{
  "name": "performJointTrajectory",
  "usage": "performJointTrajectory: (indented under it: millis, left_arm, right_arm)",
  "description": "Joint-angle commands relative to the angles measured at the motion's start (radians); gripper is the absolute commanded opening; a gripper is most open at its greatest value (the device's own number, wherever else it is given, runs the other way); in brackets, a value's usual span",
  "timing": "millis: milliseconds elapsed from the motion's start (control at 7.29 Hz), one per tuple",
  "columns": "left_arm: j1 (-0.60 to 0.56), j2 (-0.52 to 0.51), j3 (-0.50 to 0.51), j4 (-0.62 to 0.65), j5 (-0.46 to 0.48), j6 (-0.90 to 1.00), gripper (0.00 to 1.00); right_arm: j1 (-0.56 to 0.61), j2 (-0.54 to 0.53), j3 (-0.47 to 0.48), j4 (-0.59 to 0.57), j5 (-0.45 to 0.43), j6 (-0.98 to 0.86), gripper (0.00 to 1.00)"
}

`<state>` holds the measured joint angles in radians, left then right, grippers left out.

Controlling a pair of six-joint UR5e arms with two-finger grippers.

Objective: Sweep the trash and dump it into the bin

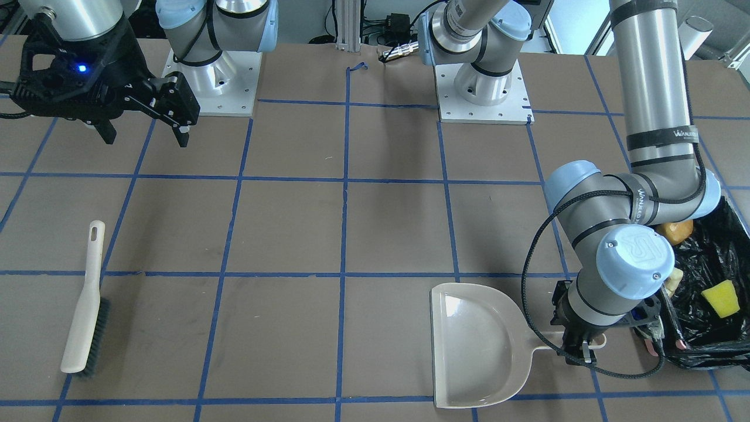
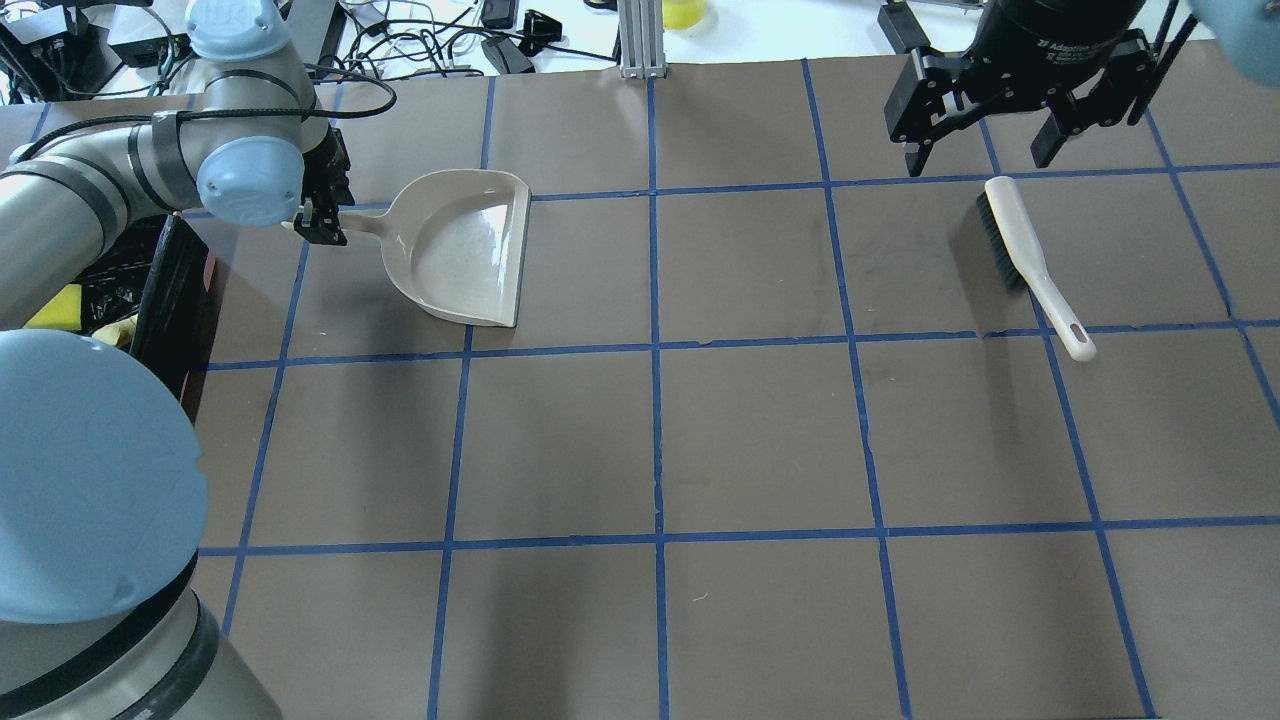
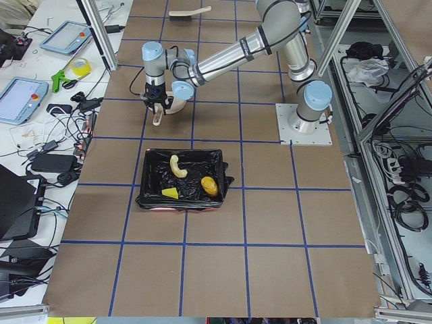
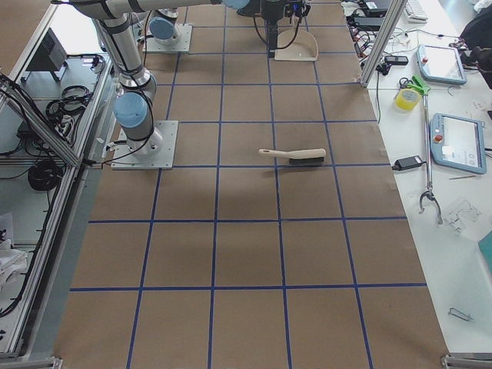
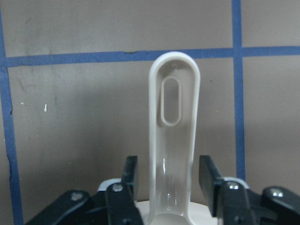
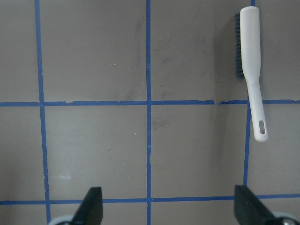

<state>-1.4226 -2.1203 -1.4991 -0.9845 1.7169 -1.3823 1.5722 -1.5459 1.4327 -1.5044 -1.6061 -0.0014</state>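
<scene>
The bin [image 3: 150, 202], lined with a black bag, holds all three trash pieces: the golden-brown lump [image 1: 675, 230], the tan curved piece [image 3: 177, 167] and the yellow sponge [image 1: 720, 298]. The beige dustpan [image 1: 474, 346] lies flat on the table beside the bin [image 1: 703, 354]. My left gripper [image 1: 580, 351] is low at the end of the dustpan handle [image 5: 173, 117]. Its fingers [image 5: 130, 180] stand open on either side of the handle with small gaps. My right gripper [image 2: 980, 160] hangs open and empty above the table, near the beige hand brush [image 2: 1030, 262].
The brush [image 1: 85, 310] lies on the brown, blue-taped table, apart from the dustpan, and also shows in the right wrist view [image 6: 251, 70]. The two arm bases [image 1: 486, 94] stand at the robot's edge. Cables and tablets lie past the far edge [image 3: 61, 81].
</scene>
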Motion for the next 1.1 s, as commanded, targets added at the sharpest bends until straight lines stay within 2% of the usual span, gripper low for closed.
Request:
performJointTrajectory:
  millis: [0,274,412,686,823,960]
  left_arm:
    - [-0.022,0.063,0.004,-0.006,-0.002,0.006,0.65]
    - [-0.036,0.126,0.008,-0.009,-0.008,0.252,0.66]
    - [-0.048,0.153,0.002,-0.017,-0.008,0.347,0.73]
    - [-0.081,0.213,0.002,-0.110,-0.007,0.574,1.00]
    - [-0.107,0.245,0.000,-0.140,-0.005,0.629,1.00]
    - [-0.130,0.278,0.005,-0.243,-0.003,0.667,1.00]
  right_arm:
    - [0.002,0.000,0.000,0.001,0.005,0.000,1.00]
    - [0.002,-0.002,0.000,0.001,0.008,0.000,1.00]
    - [0.002,-0.002,0.000,0.001,0.011,0.000,1.00]
    - [0.002,-0.005,0.000,0.003,0.011,0.000,1.00]
    - [0.002,-0.005,0.000,0.003,0.011,0.001,1.00]
    - [0.002,-0.006,0.000,0.003,0.011,0.000,1.00]
